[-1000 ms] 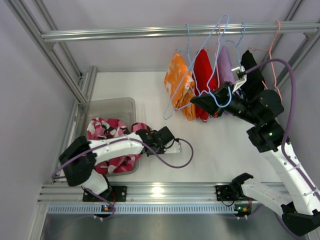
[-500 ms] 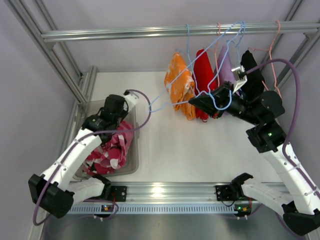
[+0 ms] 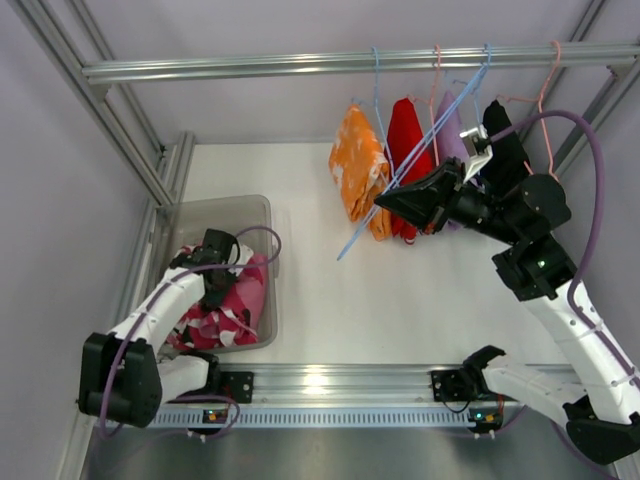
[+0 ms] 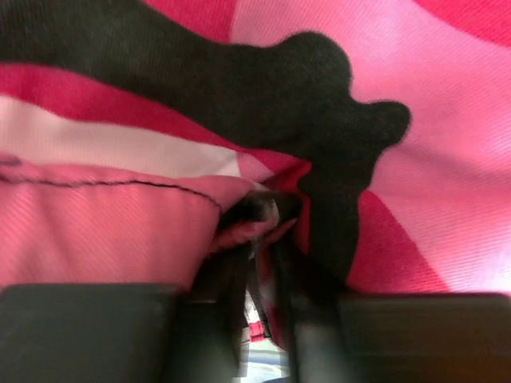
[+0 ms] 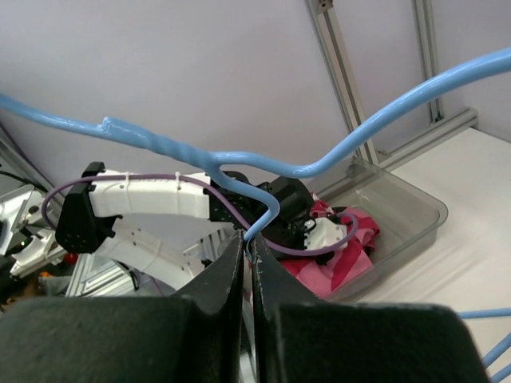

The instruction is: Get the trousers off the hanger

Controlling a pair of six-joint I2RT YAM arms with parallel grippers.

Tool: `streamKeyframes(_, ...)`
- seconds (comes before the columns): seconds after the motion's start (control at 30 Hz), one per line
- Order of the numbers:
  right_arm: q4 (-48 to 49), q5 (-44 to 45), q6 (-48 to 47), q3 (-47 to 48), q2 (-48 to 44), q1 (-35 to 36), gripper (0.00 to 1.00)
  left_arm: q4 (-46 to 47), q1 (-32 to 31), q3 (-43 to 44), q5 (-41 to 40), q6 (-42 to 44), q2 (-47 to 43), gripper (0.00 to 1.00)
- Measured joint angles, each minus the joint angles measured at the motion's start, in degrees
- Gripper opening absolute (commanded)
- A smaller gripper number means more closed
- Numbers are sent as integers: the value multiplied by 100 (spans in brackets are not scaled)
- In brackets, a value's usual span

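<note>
Left arm (image 3: 160, 305) and right arm (image 3: 580, 335) are both wearing white link shells with chunky black joint housings. A purple cable (image 3: 590, 170) is looping off each one, white zip ties (image 5: 132, 177) pinning it along the left. Right gripper (image 5: 247, 243) is showing plain black fingers (image 5: 215, 295), and a small green light (image 3: 541, 264) is glowing on the right arm's black housing.

**No readable text in view**

I find no lettering, label, brand, number or sign that I can read in any of my three views. The camouflage trousers (image 4: 160, 231) filling my left wrist camera show only their woven pattern and a line of stitching.
</note>
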Motion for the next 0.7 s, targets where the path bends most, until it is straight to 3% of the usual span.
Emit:
streamKeyframes(0.07,-7,2,-15,92,4,11,0,-28,70,35,210,107,-61,55)
streamKeyframes(0.1,-7,0,-22,136,4,17,0,-68,92,79,321,149,-157,79)
streamKeyframes(0.2,-42,-9,-68,256,2,35,0,-236,138,319,645,286,-575,99)
streamKeyframes(0.5,-168,-39,-164,601,0,153,0,-514,144,2118,2415,-74,-2162,99)
streamKeyframes(0.6,-166,-42,-208,645,2,249,0,-415,146,2791,2979,-468,-2317,98)
streamKeyframes(0.7,-162,-48,-236,645,13,365,0,-313,146,3453,4142,-929,-2177,90)
